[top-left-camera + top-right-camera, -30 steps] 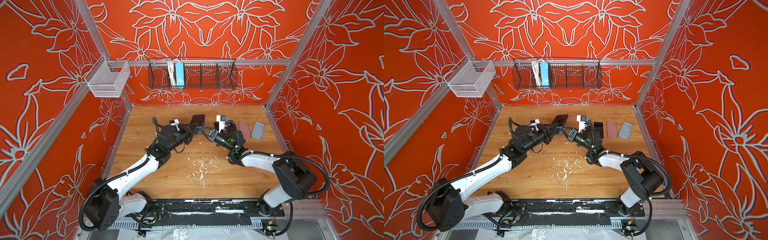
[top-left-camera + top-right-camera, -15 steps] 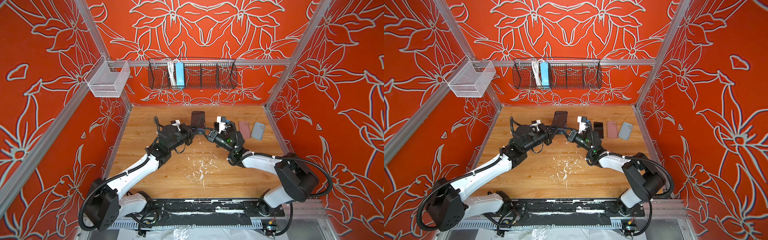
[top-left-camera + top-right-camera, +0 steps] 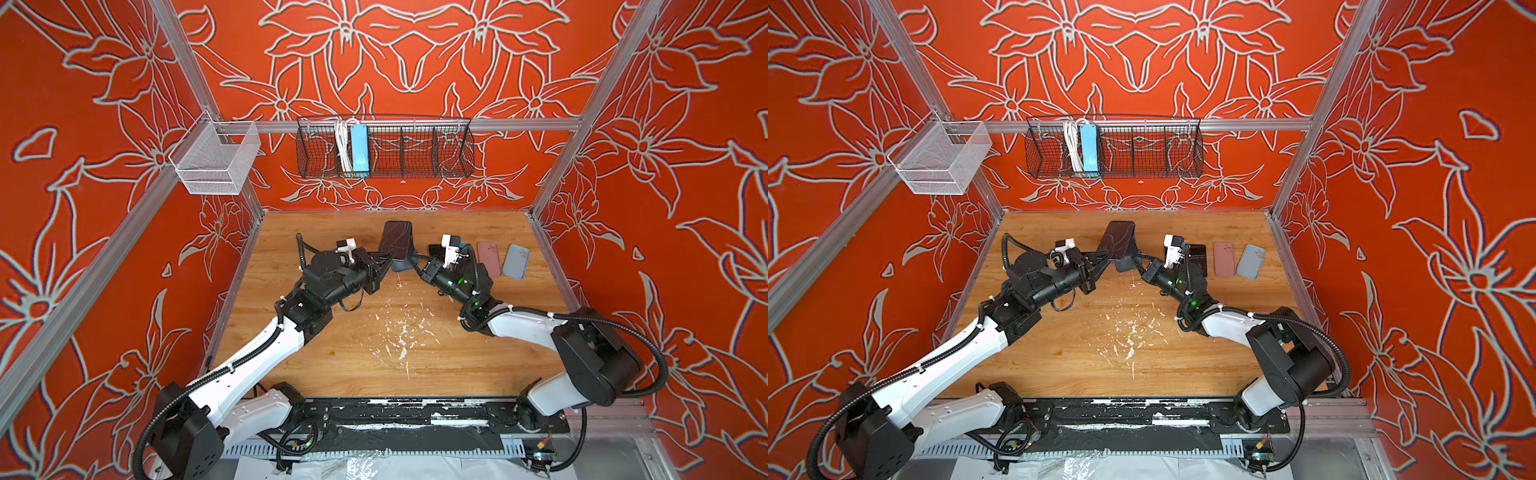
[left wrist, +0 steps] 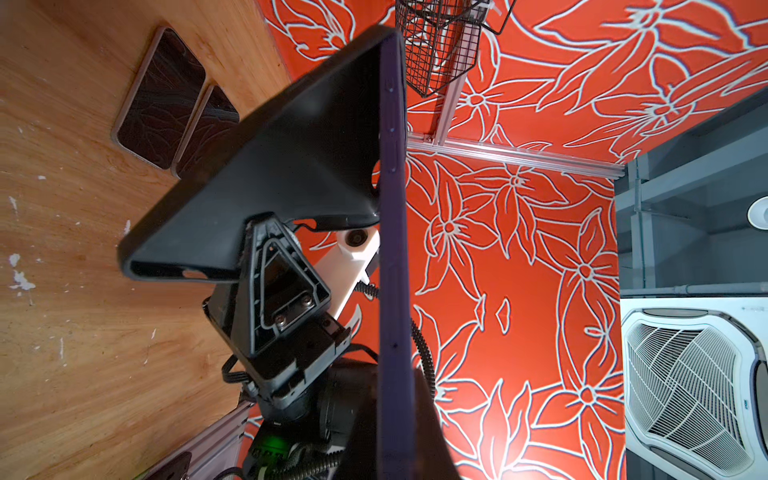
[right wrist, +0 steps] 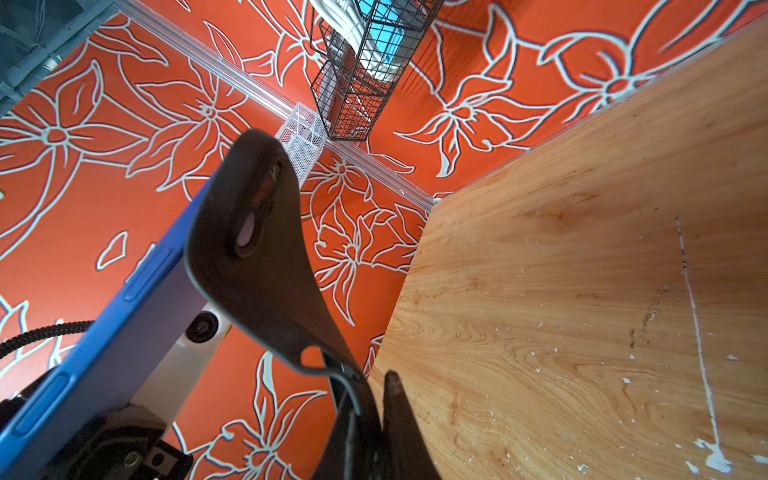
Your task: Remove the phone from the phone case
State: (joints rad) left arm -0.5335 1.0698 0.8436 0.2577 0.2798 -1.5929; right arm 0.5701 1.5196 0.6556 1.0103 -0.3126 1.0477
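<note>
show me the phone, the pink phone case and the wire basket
phone [image 3: 397, 239]: in a top view, dark screen
pink phone case [image 3: 489, 259]: in a top view, its middle
wire basket [image 3: 415, 151]: in a top view, front mesh

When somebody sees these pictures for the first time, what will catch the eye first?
The two arms meet above the back middle of the table: the left gripper holds a blue phone, and the right gripper grips its black case, bent away from it. All around stand red walls with white flower outlines. A pink case and a grey-blue case lie flat at the back right.
</note>
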